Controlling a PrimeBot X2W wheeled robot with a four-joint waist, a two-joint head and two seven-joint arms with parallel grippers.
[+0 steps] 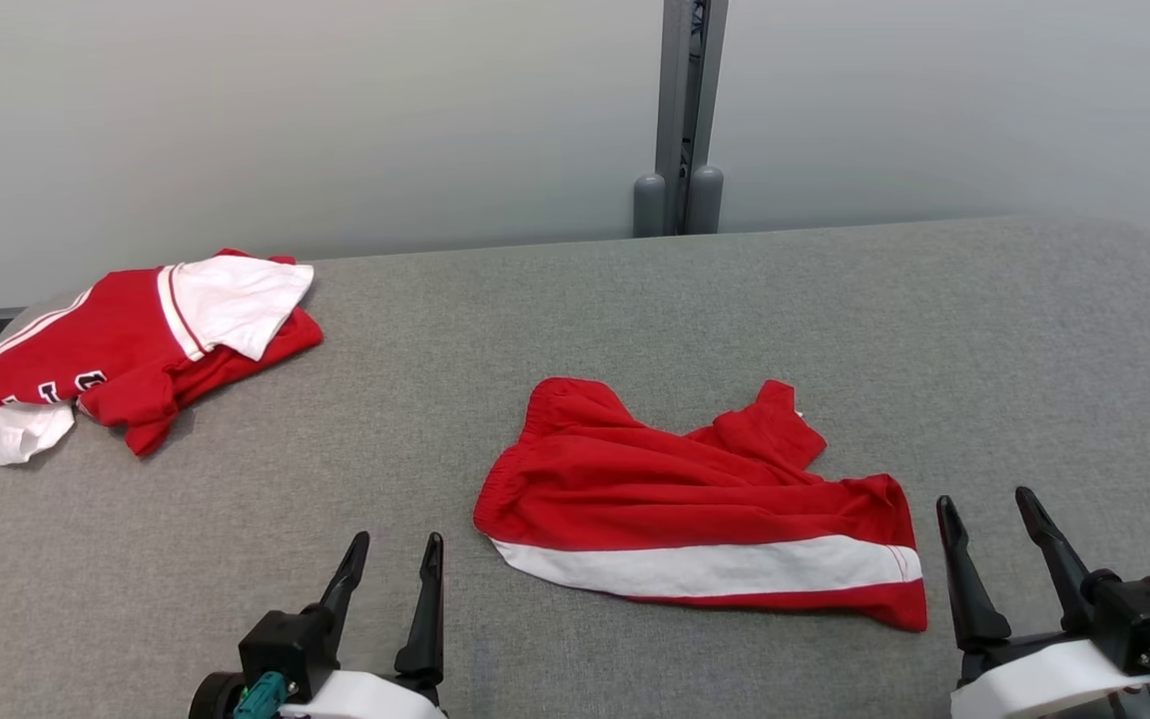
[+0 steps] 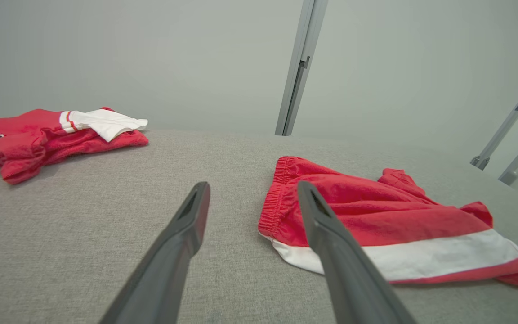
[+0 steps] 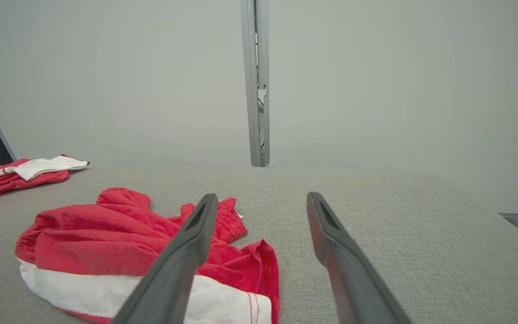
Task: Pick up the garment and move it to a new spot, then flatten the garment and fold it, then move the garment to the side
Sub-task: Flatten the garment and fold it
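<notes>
At table (image 1: pixel 635 320) centre: red shorts (image 1: pixel 695 499) with white stripe, crumpled, lying loose between my tools. Left tool (image 1: pixel 398 539) spread wide, empty, near shorts' left end. Right tool (image 1: pixel 983 496) likewise wide, empty, just right of hem. Far left: red-and-white shirt (image 1: pixel 136 340), well apart from shorts. Head view gives lettering on shirt. Left wrist view gives gathered waistband (image 2: pixel 277 193) of shorts.

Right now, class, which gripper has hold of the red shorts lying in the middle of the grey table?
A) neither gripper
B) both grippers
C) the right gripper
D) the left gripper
A: in the head view the left gripper and the right gripper both stand open, one on either side of the red shorts, clear of the cloth.
</notes>
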